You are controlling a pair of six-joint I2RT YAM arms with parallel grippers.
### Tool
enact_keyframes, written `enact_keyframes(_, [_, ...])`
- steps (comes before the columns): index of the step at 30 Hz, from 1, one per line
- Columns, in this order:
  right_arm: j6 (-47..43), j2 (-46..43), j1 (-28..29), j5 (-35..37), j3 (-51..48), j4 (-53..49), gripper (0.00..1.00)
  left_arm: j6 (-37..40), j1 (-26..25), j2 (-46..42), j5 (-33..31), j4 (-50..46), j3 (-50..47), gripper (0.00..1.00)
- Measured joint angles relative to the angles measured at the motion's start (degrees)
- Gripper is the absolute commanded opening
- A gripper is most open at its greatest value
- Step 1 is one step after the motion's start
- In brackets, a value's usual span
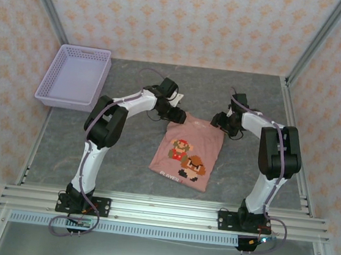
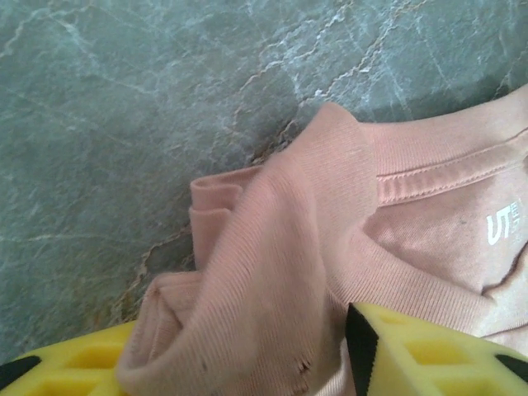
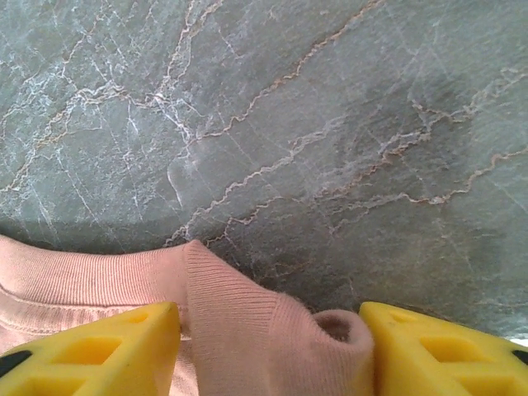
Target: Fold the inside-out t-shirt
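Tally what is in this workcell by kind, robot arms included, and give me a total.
Salmon-pink t-shirt: 1
Lavender basket: 1
Robot arms: 2 (left arm, right arm)
Total: 4

Salmon-pink t-shirt (image 1: 201, 137), orange-brown-white blocky print (image 1: 186, 159), grey veined table (image 1: 124, 153), lavender basket (image 1: 74, 79), yellow end effector fingers (image 3: 91, 351)
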Motion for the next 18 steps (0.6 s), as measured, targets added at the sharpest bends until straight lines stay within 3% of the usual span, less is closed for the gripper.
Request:
enact_keyframes(8, [0.90, 0.42, -0.46, 0.02, -0.07, 0.17, 0.41, -0.04, -0.04, 1.42, 0.20, -1.01, 1.73, 0.28])
enact_keyframes(18, [2.08, 0.98, -0.74, -0.28, -0.07, 0.81, 0.23, -0.44, -0.02, 2.01, 1.49, -0.96, 1.88, 0.09])
